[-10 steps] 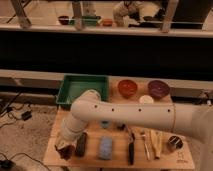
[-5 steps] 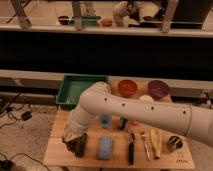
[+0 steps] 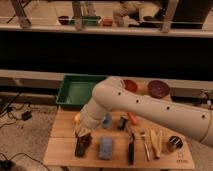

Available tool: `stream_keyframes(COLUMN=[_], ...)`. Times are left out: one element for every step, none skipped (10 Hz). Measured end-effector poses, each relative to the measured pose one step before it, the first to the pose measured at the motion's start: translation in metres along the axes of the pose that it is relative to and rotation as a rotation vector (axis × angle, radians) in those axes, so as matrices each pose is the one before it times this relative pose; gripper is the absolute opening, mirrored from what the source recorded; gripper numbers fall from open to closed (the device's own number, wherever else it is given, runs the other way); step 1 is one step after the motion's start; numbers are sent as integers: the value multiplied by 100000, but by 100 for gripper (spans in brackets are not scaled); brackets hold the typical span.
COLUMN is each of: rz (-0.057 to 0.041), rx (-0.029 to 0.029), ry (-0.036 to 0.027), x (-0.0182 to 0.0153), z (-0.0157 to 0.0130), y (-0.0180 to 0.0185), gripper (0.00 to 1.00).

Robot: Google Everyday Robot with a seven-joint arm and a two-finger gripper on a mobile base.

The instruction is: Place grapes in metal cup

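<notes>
Rising: gripper [image 3: 83, 141] over grapes [image 3: 80, 148]

Dark grapes [image 3: 80, 148] at table's front-left under shut tool [image 3: 83, 138]; shiny metal cup [image 3: 174, 143] far right.

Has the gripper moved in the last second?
Yes. The gripper, shut on the grapes, has shifted rightward along the table's front-left corner, closer to the blue sponge.

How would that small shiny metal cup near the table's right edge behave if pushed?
The small shiny metal cup looks short and upright, so probably slides rather than tips. Its smooth wall may be slippery. The gripper, jaws shut, is front left above the wooden table.
</notes>
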Motion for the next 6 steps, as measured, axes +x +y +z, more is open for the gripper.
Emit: stream_keyframes(rz=[-338,228,130,-192,-244,59], rx=[-105,105,43,-94,-132,29], ry=[-36,43,17,-30,-50,6], x=[-147,92,54,-75,-101,25], z=[53,-48,-18,43,59,-12], y=[-68,35,21,-27,-36,7], gripper=[0,0,0,0,0,0])
